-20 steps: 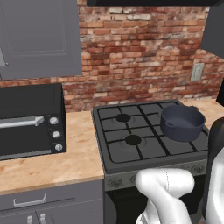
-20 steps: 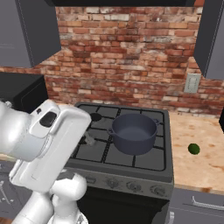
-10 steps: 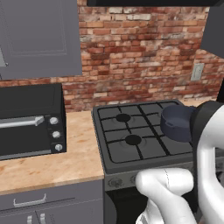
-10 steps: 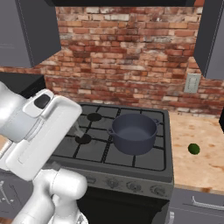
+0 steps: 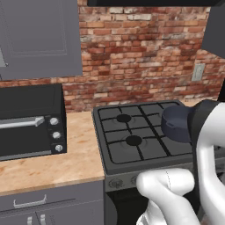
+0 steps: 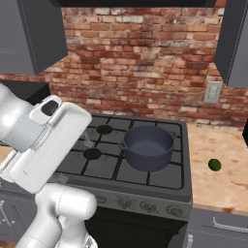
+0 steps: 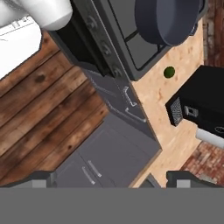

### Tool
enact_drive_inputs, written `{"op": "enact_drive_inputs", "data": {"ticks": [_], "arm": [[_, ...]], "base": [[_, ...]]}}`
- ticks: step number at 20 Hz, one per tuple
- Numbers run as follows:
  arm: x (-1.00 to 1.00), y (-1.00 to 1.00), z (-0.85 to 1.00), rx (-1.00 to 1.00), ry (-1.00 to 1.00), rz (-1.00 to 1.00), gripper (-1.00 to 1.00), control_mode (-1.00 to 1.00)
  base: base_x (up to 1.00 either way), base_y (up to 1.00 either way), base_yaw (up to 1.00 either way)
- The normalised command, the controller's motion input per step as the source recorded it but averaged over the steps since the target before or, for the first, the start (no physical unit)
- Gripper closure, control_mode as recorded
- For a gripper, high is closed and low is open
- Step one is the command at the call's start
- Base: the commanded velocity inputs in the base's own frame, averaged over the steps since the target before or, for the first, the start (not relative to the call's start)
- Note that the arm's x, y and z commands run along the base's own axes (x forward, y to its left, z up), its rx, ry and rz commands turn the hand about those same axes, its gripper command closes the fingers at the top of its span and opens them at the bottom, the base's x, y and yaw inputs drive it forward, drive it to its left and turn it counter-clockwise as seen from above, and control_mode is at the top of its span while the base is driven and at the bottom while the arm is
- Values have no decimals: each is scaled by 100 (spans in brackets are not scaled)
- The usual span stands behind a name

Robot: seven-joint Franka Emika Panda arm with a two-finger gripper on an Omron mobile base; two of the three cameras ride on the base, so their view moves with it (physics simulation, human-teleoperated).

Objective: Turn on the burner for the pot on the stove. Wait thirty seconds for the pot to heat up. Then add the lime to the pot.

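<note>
The pot (image 6: 147, 147) sits on the front right grate of the stove (image 6: 121, 164), its right side in the left base view hidden behind the robot's white arm (image 5: 206, 145), which also cuts off the stove's right edge there. In the right base view the arm covers the stove's left front corner and part of the knob row (image 6: 145, 206); the knobs are small and their settings cannot be read. The lime (image 6: 214, 165) lies alone on the bench (image 6: 223, 179) right of the stove, well apart from the pot, with bare bench all round it. From above, the hand (image 7: 111, 177) shows two dark fingertips (image 7: 41, 177) set wide apart with nothing between them, over grey cabinet fronts (image 7: 109, 148) and wooden floor (image 7: 39, 113). A black appliance (image 7: 201, 105) beyond the lime is cropped by the frame. Left of the stove, a black countertop oven (image 5: 28, 121) stands on the bench.
</note>
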Motion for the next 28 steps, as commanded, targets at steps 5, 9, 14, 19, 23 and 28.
{"op": "enact_drive_inputs", "data": {"ticks": [5, 9, 14, 19, 23, 28], "arm": [[42, 0, -11, 0, 3, 3, -100, -100], [36, -4, -10, 0, 6, 7, -100, -100], [21, -20, 0, 0, 7, 1, -100, -100], [29, -22, -8, 0, 20, 0, -100, -100], [21, -19, -16, -1, 26, 12, -100, -100], [13, -26, -1, 0, 25, 18, -100, -100]], "base": [[0, 0, 0], [0, 0, 0], [0, 0, 0], [0, 0, 0], [0, 0, 0], [0, 0, 0]]}}
